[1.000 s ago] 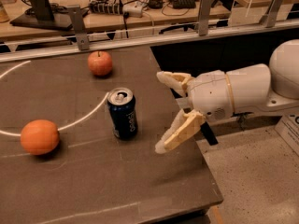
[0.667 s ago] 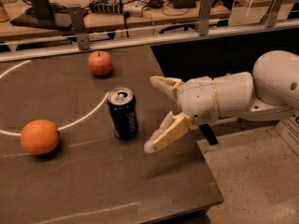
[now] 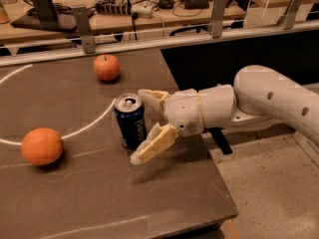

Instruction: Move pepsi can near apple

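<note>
**Closing in, jaws wide**

Reaches further in than a second ago, bringing the gripper [image 3: 143, 125] right up to the pepsi can [image 3: 129, 121] from its right. Keeps the fingers spread and unclenched, one behind the can and one in front, grasping nothing yet. Leaves the can upright on the table [image 3: 75, 198], with the apple [image 3: 106, 66] well behind it and an orange fruit [image 3: 42, 146] off to its left. Risks tipping the can if the front finger strikes it before the jaws centre, or pinching only its edge and losing it mid-carry.
</note>
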{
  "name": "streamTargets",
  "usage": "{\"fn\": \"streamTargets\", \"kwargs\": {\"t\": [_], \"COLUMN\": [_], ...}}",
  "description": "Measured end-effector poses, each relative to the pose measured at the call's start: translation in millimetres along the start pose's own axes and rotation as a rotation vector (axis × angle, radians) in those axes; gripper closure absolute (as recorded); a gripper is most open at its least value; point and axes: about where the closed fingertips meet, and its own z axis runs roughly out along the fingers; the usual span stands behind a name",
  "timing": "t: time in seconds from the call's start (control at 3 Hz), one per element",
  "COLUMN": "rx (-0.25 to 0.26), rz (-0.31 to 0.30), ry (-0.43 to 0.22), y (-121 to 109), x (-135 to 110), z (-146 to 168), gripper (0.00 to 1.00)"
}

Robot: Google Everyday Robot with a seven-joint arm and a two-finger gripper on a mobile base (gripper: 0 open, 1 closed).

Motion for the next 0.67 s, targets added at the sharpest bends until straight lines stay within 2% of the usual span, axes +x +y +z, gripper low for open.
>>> {"fn": "streamTargets", "kwargs": {"t": [0.33,0.67], "rx": [-0.038,-0.049], "rz": [-0.009,-0.026], "ry": [-0.023,-0.042], "y": [-0.2,-4.1], "x": [-2.0,-5.9], "z": [16.2,19.6], "gripper": [0.15,0.38]}}
